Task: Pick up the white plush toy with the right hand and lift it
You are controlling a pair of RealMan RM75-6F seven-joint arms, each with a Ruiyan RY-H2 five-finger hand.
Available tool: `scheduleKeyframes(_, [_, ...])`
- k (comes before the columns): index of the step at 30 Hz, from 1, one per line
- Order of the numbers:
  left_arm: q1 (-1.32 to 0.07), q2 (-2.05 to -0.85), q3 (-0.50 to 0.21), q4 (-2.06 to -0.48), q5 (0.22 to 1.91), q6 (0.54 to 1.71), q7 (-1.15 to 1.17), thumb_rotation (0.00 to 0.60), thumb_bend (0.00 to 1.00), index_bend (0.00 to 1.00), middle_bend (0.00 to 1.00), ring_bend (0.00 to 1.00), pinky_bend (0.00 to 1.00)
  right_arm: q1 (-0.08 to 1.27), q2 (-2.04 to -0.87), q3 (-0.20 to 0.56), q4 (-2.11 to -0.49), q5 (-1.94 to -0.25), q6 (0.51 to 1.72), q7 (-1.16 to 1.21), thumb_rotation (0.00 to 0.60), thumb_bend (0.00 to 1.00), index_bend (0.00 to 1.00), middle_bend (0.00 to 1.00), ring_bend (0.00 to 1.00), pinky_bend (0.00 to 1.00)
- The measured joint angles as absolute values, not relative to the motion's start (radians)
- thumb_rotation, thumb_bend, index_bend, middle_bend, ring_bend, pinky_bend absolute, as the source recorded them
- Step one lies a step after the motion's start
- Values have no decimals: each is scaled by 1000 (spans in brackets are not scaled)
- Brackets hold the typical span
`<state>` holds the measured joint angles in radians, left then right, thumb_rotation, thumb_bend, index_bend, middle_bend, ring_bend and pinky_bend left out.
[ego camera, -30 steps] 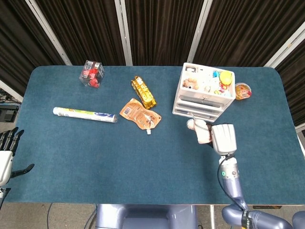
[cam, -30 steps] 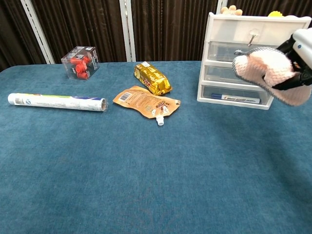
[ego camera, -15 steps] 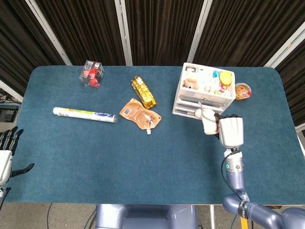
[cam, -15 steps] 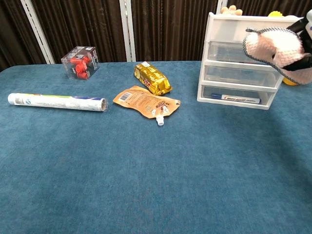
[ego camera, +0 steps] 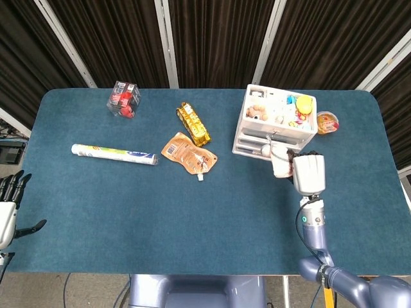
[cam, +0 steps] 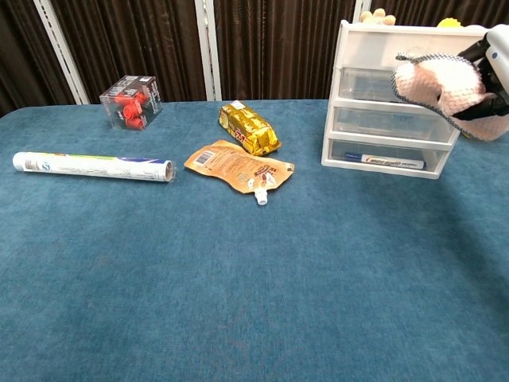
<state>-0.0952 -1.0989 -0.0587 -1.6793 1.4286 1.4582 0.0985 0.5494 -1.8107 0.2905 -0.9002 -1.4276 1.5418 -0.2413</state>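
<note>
Within our right hand [ego camera: 309, 173] grasp: white plush toy [cam: 437, 82], fingers wrapped round it, long axis sticking out leftward, raised beside drawer unit [cam: 374, 103]. Left hand [ego camera: 8, 205] spread, far off.

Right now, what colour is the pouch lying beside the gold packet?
Orange, with a white spout; the pouch shows best in the chest view.
</note>
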Motion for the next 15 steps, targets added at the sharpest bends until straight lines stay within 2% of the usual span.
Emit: scheduleKeyframes(15, [-96,-1097,-56,-1684,1429,1455,101,600,0,0,0,0,0,547,-1827,290,-854,-1409,1526,-219,600,324,756,954,927,884])
